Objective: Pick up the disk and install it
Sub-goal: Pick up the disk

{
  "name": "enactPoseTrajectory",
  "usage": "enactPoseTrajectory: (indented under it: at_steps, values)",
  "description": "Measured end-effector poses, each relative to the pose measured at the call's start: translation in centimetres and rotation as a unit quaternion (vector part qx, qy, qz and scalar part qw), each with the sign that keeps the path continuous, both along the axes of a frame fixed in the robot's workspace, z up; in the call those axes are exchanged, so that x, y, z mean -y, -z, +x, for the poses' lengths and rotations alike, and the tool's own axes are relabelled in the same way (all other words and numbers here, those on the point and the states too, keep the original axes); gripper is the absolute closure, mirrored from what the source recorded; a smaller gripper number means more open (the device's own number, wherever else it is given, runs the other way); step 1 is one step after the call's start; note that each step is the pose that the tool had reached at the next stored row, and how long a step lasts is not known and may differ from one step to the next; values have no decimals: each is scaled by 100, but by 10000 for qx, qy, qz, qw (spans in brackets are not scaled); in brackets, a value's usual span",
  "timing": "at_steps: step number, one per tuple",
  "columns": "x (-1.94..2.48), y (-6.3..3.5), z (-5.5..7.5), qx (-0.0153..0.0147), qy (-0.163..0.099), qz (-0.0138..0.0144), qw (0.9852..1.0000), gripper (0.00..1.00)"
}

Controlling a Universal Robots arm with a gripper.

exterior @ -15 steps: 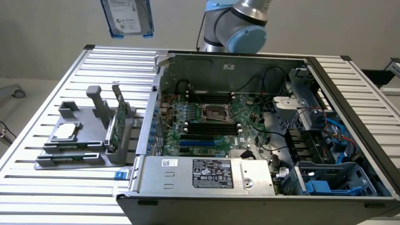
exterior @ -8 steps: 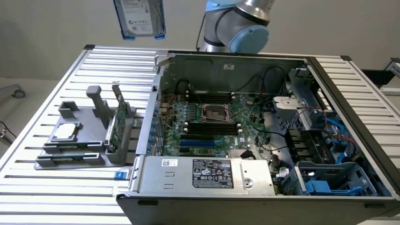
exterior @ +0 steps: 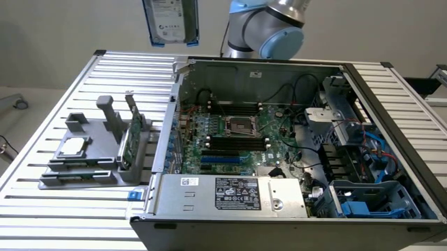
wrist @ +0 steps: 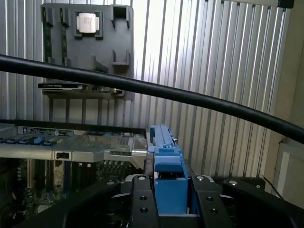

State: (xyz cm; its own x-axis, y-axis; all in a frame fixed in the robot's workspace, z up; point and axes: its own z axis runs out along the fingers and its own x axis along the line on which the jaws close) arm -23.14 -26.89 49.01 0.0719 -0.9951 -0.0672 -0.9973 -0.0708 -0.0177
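My jaws pinching disk (exterior: pixel 169 21) by its blue carrier (wrist: pixel 168 175), high above worktop (exterior: pixel 84 219), beside open computer case (exterior: pixel 279 73). Pickup done. Disk not yet in case; install left.

**Disk hangs high above the slatted table**

The disk (exterior: pixel 171 21) hangs upright at the upper edge of the scene, its white label facing the camera and its blue carrier showing along the lower corners. It is well above the slatted metal table (exterior: pixel 119 68). The robot arm (exterior: pixel 269 23) stands behind the open computer case (exterior: pixel 244 70). Toward the exterior view's left, a grey holder (exterior: pixel 104 151) carries a square silver chip (exterior: pixel 73 147) and an upright green circuit card (exterior: pixel 133 138).
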Motion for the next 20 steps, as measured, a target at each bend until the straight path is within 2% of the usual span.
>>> enactPoseTrajectory:
  at_steps: [12,20]
  values:
    - [148,-2,536,-62,0,2,10000,67]
    - [243,-2,833,-75,-1,14,10000,67]
